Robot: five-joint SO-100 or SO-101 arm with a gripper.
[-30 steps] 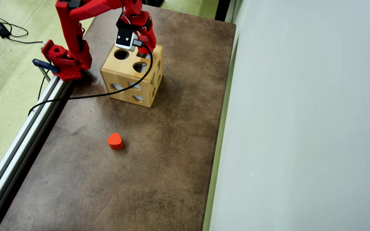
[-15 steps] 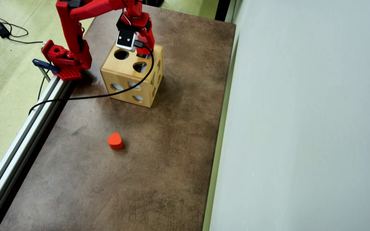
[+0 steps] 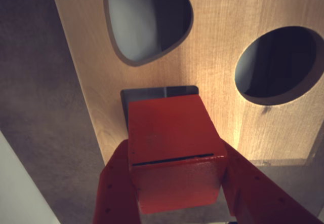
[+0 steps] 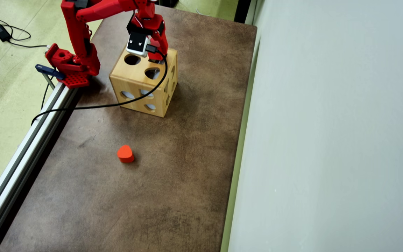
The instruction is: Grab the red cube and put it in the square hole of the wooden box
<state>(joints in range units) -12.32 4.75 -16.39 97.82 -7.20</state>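
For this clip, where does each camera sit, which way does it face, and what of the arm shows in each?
Wrist view: rides on the gripper, looking down along its fingers at the wooden box top; both red fingers flank the red cube, which covers most of the square hole.
Overhead view: fixed high above the brown table, looking down at a slant; shows most of the red arm and its base.
Shared: the wooden box and its round hole and rounded-triangle hole.

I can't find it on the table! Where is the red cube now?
In the wrist view, the red cube sits between the gripper fingers, right over the square hole in the wooden box top.
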